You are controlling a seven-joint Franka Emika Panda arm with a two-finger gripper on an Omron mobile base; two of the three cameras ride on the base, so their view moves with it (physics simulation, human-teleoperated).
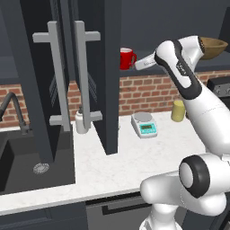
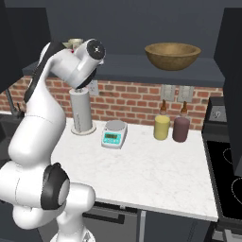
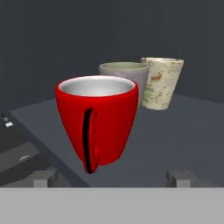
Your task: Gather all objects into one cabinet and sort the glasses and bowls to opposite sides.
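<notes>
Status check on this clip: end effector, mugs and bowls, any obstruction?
End effector open, nothing held. Red mug upright on cabinet shelf, pale cup and speckled mug behind it. Wooden bowl sits far along shelf. No obstruction seen.

The dark cabinet shelf [image 3: 183,127] carries the red mug [image 3: 98,120] upright, handle toward the camera, with the small pale cup [image 3: 124,74] and the beige speckled mug [image 3: 162,83] behind it. The wooden bowl [image 2: 172,55] sits farther along. Below, the white bench [image 2: 156,165] holds a scale [image 2: 114,134], a paper-towel holder [image 2: 81,113] and two jars [image 2: 162,126].
</notes>
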